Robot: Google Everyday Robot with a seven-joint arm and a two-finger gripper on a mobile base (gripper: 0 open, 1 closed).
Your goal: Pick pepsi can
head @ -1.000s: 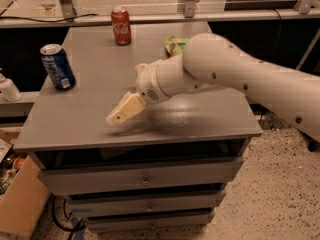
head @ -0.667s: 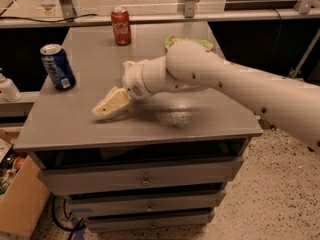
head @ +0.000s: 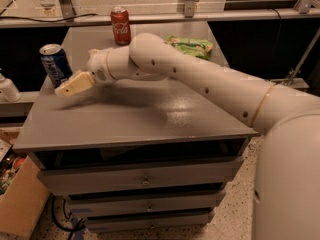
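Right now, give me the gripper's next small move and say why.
Probably ease the gripper a little left and back toward the pepsi can. The gripper hovers just right of and in front of the can, not touching it, and the can stands upright near the table's left edge.

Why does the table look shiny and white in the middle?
In the camera view, the pale patch on the grey table is glare, probably room light bouncing off its smooth top. In the same view, the arm casts a soft dark shadow on the tabletop under it. The gripper hangs near the table's left edge, just right of the pepsi can.
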